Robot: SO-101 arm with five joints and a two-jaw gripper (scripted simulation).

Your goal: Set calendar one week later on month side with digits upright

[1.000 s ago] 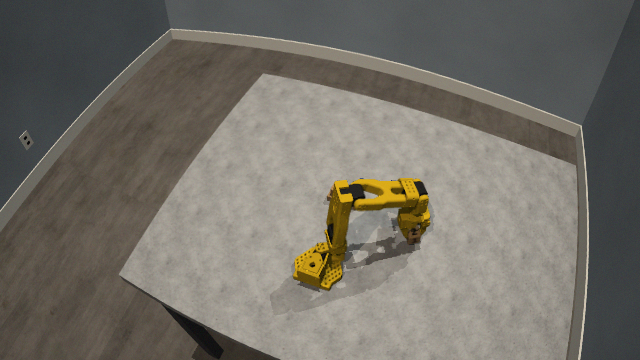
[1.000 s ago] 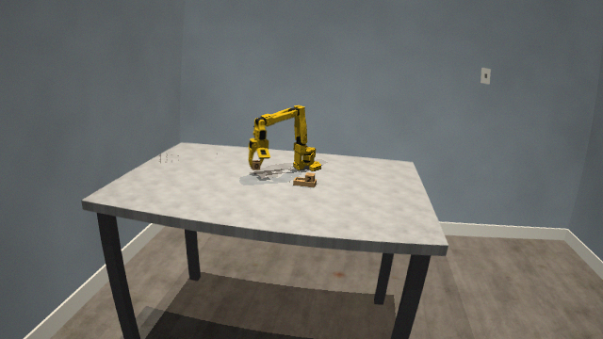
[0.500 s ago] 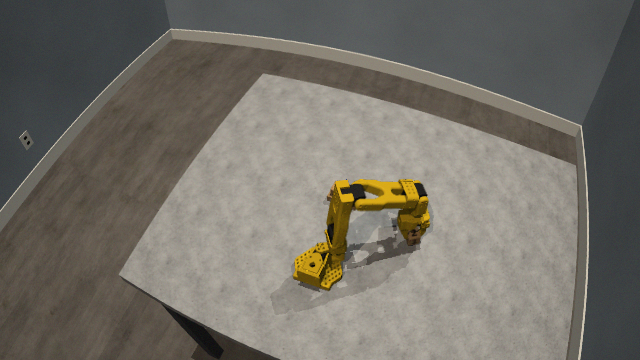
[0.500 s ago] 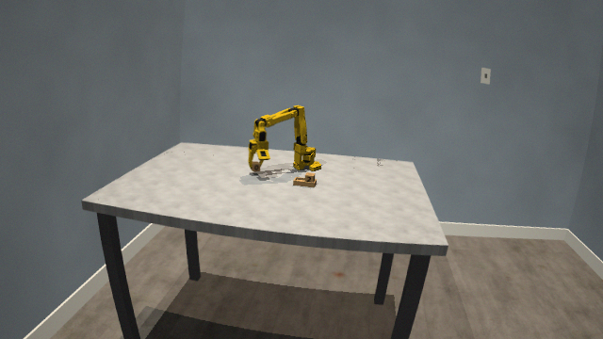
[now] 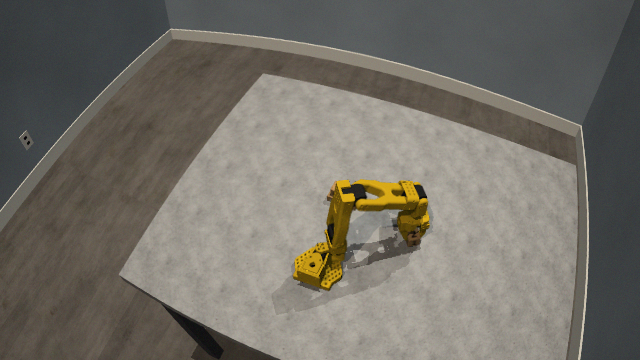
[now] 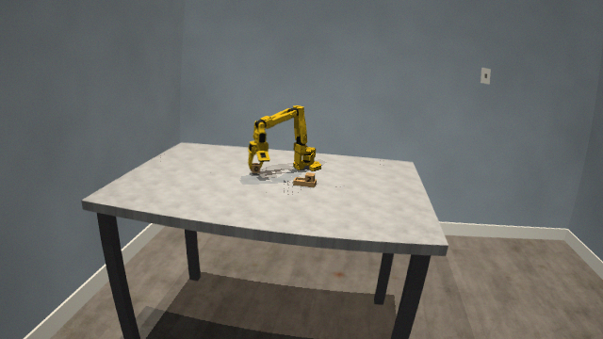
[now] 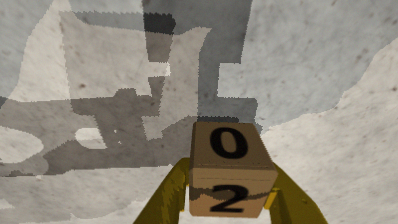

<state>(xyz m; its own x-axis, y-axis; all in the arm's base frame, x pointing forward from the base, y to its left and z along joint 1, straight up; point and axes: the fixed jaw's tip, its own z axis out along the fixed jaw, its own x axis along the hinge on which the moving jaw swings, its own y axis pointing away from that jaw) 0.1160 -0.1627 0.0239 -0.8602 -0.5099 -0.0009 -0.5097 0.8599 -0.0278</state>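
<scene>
Cube [image 5: 413,238] [image 6: 255,168] [image 7: 232,172], between the fingers [image 5: 413,236] [image 6: 255,168], digits showing

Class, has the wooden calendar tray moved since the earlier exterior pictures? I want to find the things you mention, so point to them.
No; the tray [image 6: 301,183] stands at the same spot on the table [image 6: 264,207], beside the arm's base [image 6: 315,167].
</scene>
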